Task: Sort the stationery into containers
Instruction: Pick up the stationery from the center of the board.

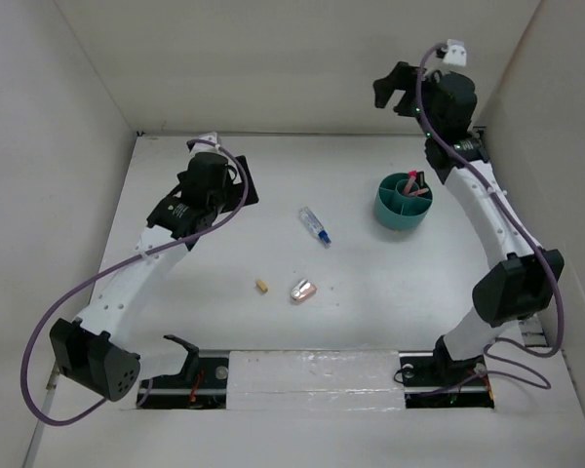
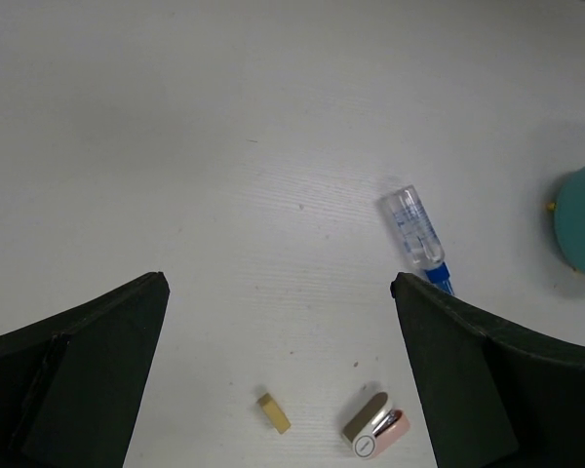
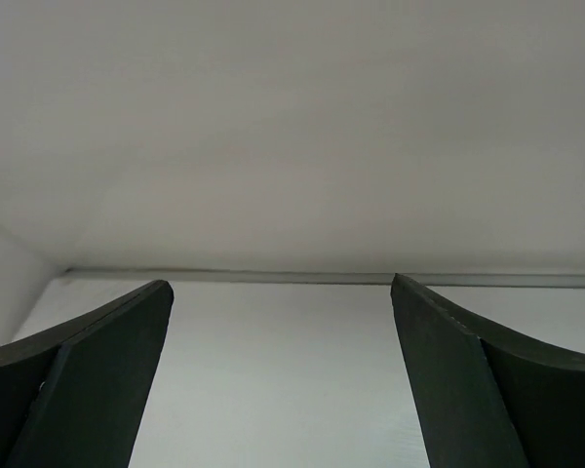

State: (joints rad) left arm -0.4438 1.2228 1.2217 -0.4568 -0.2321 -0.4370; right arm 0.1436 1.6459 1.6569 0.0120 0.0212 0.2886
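Note:
The teal bowl stands at the far right of the table with black and pink pens upright in its compartments; its edge shows in the left wrist view. On the white table lie a clear blue-capped tube, a tiny tan block and a silver-pink oval piece. My left gripper hovers open at the far left, nothing between its fingers. My right gripper is raised high behind the bowl, open and empty, facing the back wall.
White walls enclose the table on the left, back and right. The right arm's links run along the right side next to the bowl. Both arm bases sit at the near edge.

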